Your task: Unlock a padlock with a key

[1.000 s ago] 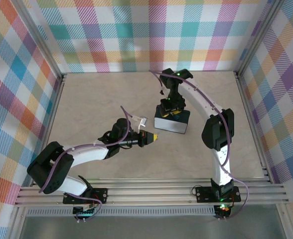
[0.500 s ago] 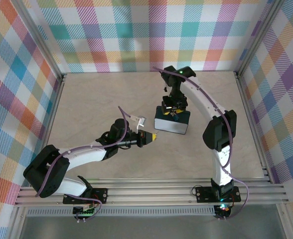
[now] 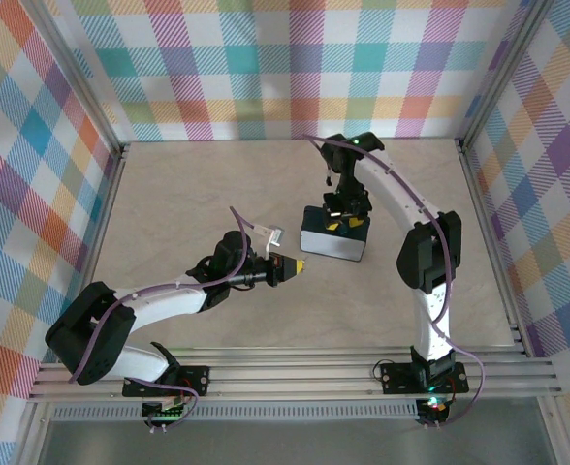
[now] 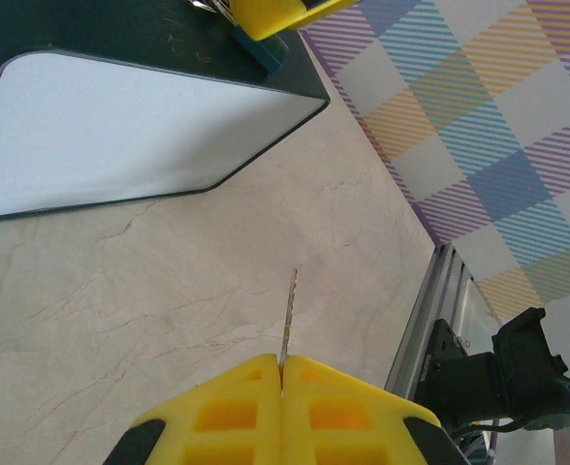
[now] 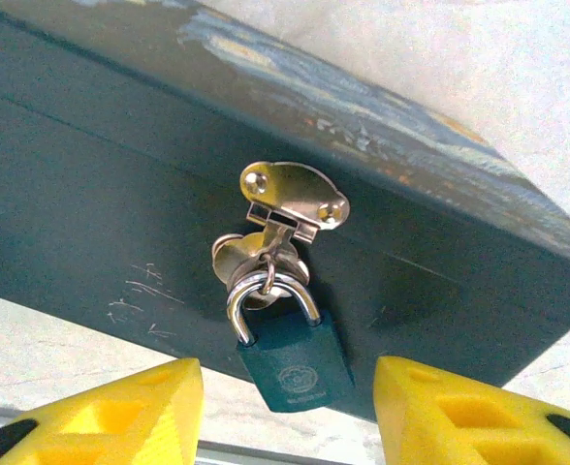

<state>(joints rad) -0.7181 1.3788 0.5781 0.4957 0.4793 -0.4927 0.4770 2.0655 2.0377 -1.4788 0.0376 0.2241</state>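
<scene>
A dark-blue painted tin [image 3: 329, 247] stands mid-table. Its silver hasp [image 5: 290, 199] carries a small teal padlock [image 5: 293, 360] with a steel shackle, hanging closed against the tin's side [image 5: 91, 223]. My right gripper [image 5: 287, 380] is open, one yellow finger on each side of the padlock and neither touching it; from above it [image 3: 346, 221] sits over the tin's dark top. My left gripper [image 4: 282, 363] is shut on a thin key [image 4: 287, 315], whose blade points forward over the tabletop, short of the tin [image 4: 120, 136]. In the top view it [image 3: 293, 267] is left of the tin.
Checked walls enclose the beige marbled table [image 3: 188, 194]. An aluminium rail [image 4: 430, 310] runs along the near side, with the right arm's base [image 4: 503, 373] on it. Open tabletop lies between the key tip and the tin.
My right gripper has shifted slightly right over the tin's dark top. The left arm drew back a little early on and has since held still with the key.
</scene>
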